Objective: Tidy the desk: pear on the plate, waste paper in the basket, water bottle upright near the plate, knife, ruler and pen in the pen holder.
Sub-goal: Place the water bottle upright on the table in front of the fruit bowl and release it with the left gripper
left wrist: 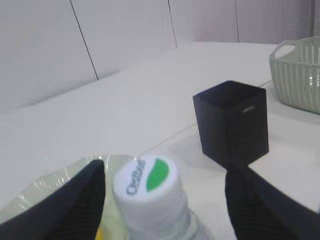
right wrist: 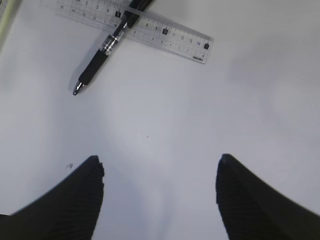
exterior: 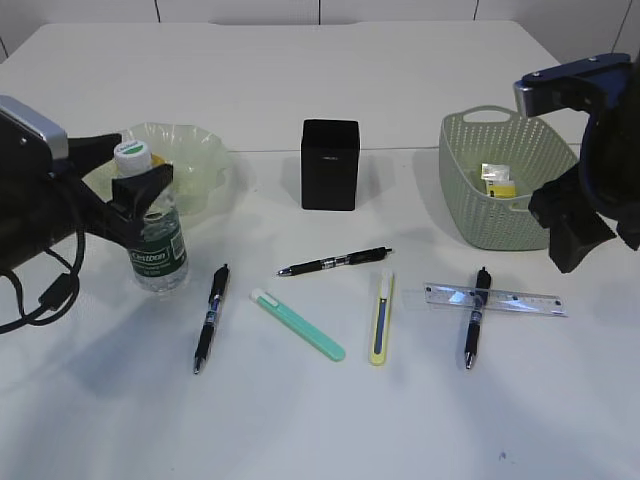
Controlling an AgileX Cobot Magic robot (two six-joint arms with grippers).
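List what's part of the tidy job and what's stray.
Job: clear green-labelled water bottle, wavy pale green plate, black square pen holder, sage woven-look basket, yellow crumpled wrapper, clear plastic ruler, three black pens, yellow slim knife.
Stray: maybe the teal plastic stick, possibly another knife.

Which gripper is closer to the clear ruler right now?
Right. The right gripper hangs open just above and beside the ruler, by the basket. The left gripper is across the desk, its fingers either side of the water bottle.
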